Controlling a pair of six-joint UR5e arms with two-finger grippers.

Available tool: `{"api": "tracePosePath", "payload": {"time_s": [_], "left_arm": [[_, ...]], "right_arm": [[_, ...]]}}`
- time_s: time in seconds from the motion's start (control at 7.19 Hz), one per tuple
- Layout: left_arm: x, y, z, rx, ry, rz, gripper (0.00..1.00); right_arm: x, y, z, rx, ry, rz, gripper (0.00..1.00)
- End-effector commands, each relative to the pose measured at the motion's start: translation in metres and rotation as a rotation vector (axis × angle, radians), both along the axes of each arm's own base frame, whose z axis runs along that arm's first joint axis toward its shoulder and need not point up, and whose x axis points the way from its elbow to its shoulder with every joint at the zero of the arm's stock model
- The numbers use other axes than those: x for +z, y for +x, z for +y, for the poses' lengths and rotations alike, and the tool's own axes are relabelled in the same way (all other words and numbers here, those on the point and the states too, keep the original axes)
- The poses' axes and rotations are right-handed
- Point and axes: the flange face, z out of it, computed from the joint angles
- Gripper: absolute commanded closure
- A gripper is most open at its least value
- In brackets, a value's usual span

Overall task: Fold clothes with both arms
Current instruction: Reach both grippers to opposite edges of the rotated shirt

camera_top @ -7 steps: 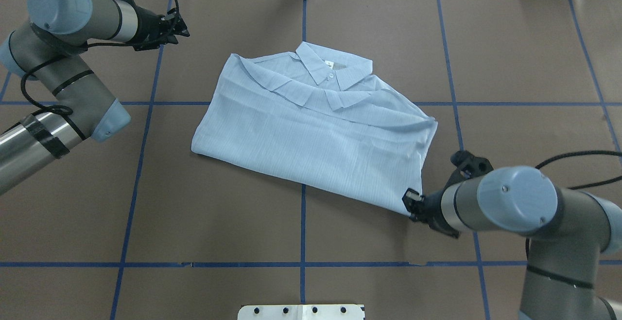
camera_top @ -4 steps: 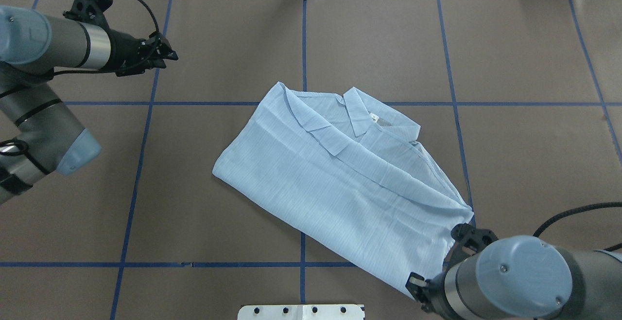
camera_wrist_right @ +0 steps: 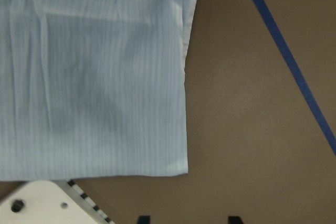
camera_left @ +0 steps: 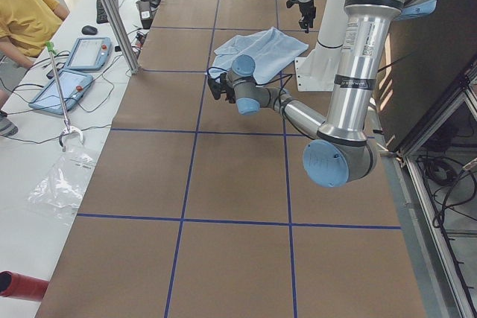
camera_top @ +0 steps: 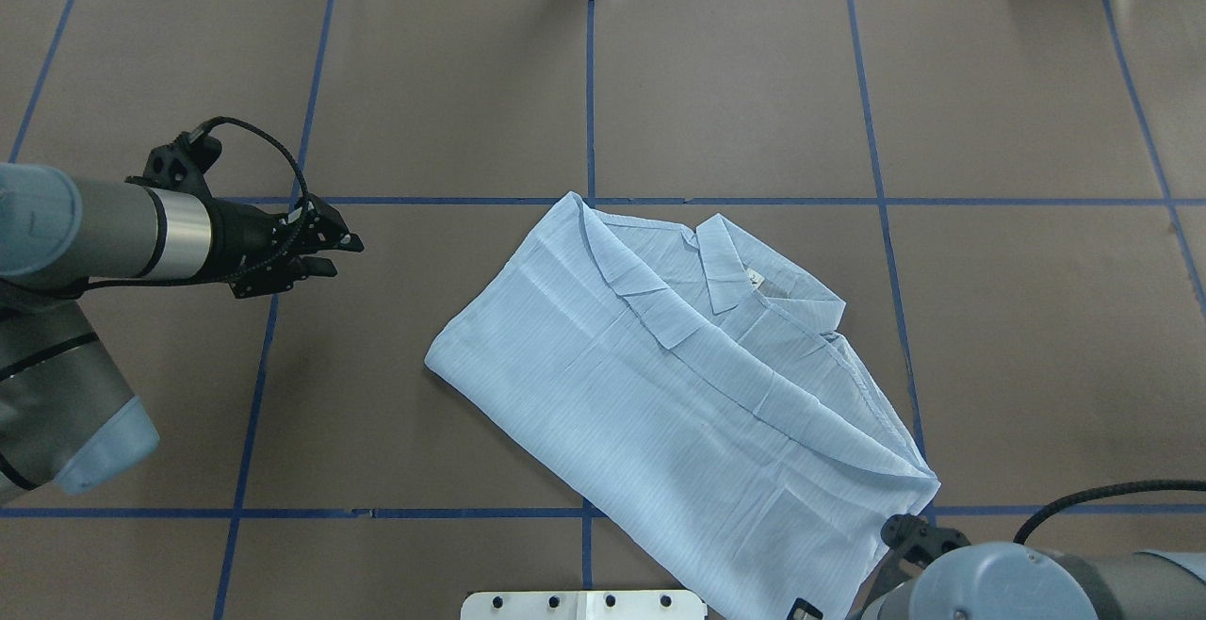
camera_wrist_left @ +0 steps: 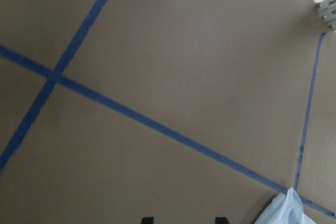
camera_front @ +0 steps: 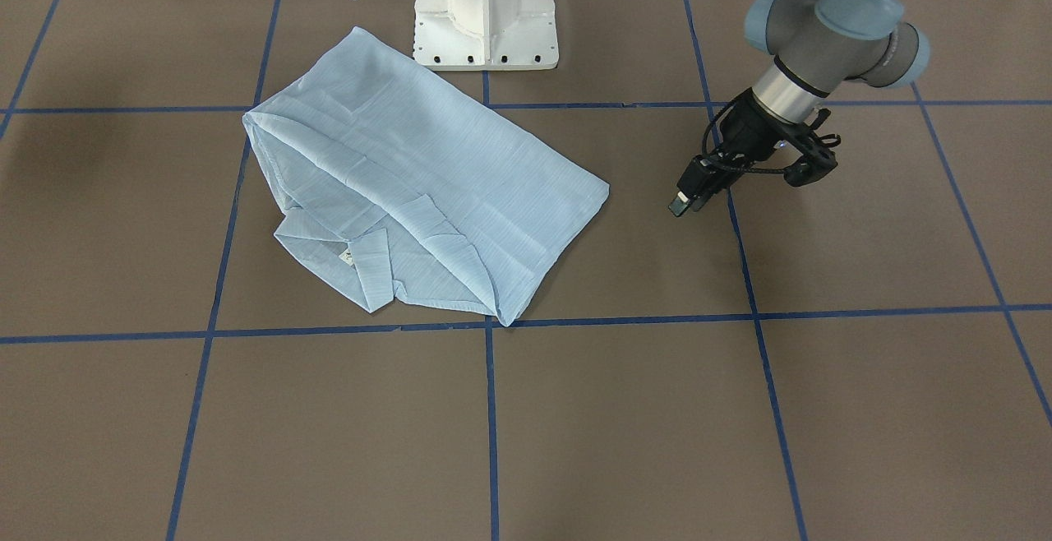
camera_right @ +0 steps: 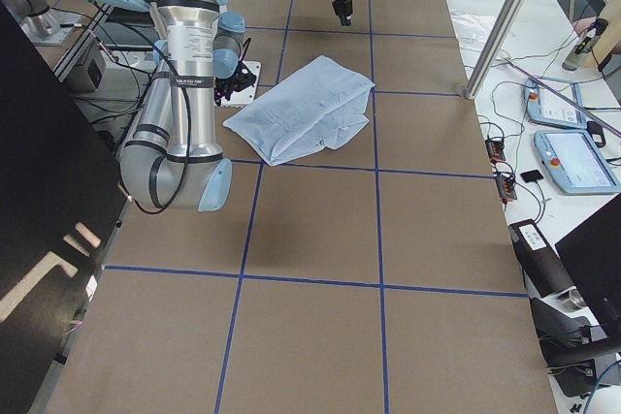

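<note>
Two grippers, both off the cloth.

- Shirt [camera_top: 678,384] lies folded flat on the brown table [camera_top: 1036,111]. In the overhead view it sits slantwise, its long axis running from 10 o'clock down to 4 o'clock.
- Collar [camera_top: 725,262] is on the 1 o'clock long edge, with the neck tag [camera_top: 754,277] showing.
- The 10 o'clock corner touches a crossing of the blue tape lines [camera_top: 591,92].
- The 5 o'clock hem ends just beside the white pedestal base [camera_top: 528,604]; I cannot tell whether they touch.
- Room: a wide run of bare brown surface lies at 12 and 3 o'clock of the shirt. Another broad stretch lies at 9 o'clock, between the cloth and the left gripper [camera_top: 337,255].
- Left gripper hovers well apart from the shirt, pointing toward 3 o'clock. In its wrist view the fingertips [camera_wrist_left: 147,219] stand spread, with only table and tape between them and a shirt corner at the frame's 5 o'clock. It is released and holds nothing.
- Right gripper [camera_wrist_right: 187,219] is at the shirt's 5 o'clock corner, at the bottom edge of the overhead view. Its fingertips [camera_wrist_right: 232,219] are set wide with bare table between them. The hem lies just ahead at 11 o'clock, untouched. It is released and grasps nothing.
</note>
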Motion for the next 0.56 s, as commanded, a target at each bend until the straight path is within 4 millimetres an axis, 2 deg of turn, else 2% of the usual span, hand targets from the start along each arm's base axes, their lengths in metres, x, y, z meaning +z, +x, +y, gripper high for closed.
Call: {"api": "tracePosePath", "payload": {"time_s": [0.0,0.14,0.28,0.42], "left_arm": [[-0.004,0.036,0.034,0.041,-0.13,0.039,0.4],[-0.011,0.068,0.054,0.066,-0.158,0.048,0.39],[-0.019,0.088,0.06,0.067,-0.169,0.017,0.39],[-0.04,0.114,0.053,0.069,-0.172,0.012,0.39]], "right_arm": [[0.0,0.023,-0.079,0.183,0.011,-0.002,0.0],[-0.017,0.02,-0.137,0.245,0.081,-0.039,0.0],[-0.022,0.01,-0.186,0.255,0.159,-0.039,0.0],[-0.015,-0.008,-0.216,0.237,0.203,-0.008,0.0]]}}
